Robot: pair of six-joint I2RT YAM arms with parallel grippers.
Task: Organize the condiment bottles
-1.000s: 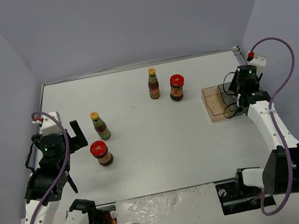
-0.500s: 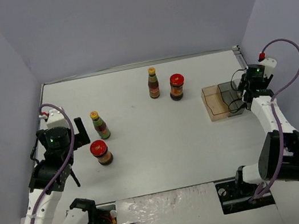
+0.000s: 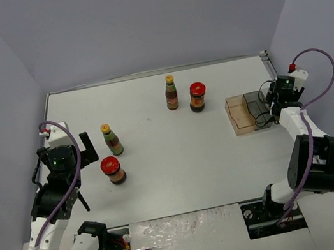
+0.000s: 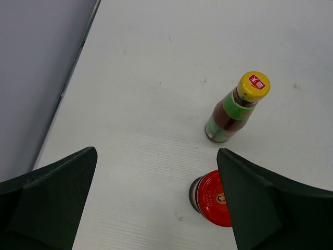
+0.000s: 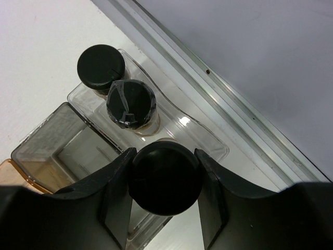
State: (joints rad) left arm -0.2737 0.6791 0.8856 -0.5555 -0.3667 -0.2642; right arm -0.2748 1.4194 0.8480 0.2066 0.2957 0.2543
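the shaker (image 5: 164, 178) stands upright in line with two other shakers (image 5: 130, 103) at the tray's (image 5: 208, 146) near end, by the tabletop's (image 3: 180, 161) right edge. the right tool (image 5: 164, 161) is clamped on its cap from both sides. the left tool (image 4: 157, 152) hangs wide apart, the red jar (image 4: 213, 198) nearly under its right finger.

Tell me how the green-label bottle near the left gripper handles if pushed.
Likely tippy: the green-label bottle is tall and slim on a narrow base, so a push near its yellow cap could topple it. Round body, so it would probably roll once down. Looks rigid and glossy, possibly slick.
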